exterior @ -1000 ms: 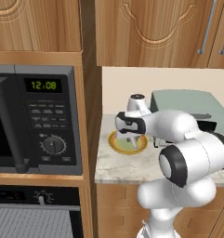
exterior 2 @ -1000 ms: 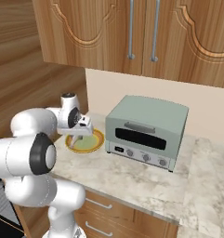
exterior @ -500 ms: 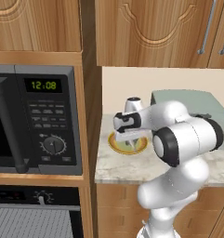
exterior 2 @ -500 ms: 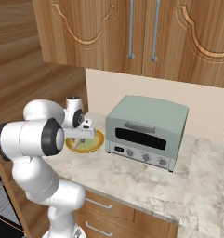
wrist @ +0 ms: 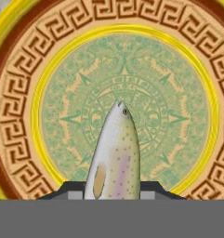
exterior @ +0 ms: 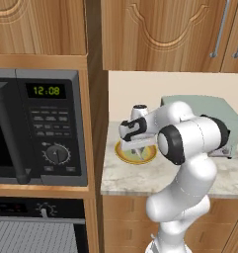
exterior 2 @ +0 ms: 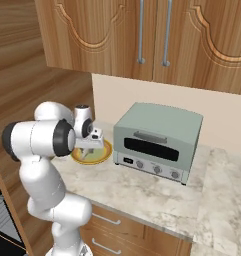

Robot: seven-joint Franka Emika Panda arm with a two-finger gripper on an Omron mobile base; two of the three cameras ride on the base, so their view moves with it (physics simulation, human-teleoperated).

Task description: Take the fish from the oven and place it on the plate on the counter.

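Note:
In the hand view the fish (wrist: 114, 153), pale and speckled, stands head-up between my two dark fingertips, with my gripper (wrist: 112, 188) shut on it. Straight below it lies the yellow plate (wrist: 20, 93) with an ochre patterned rim and a greenish centre. From the base views, the gripper (exterior: 136, 147) hangs just above the plate (exterior: 121, 153) on the grey speckled counter (exterior: 135, 178). The right base view has the gripper (exterior 2: 90, 146) over the plate (exterior 2: 106, 149) too. The oven (exterior: 36, 232) sits low at the left, its wire rack showing.
A black microwave (exterior: 39, 128) with a green clock stands left of the counter behind a wooden post. A pale grey-green toaster box (exterior 2: 157, 142) stands close to the right of the plate. Wooden wall cabinets (exterior 2: 142, 35) hang above.
The arm's elbow has swung round while the hand stayed over the plate, drifting slightly left and lower with the fish still gripped.

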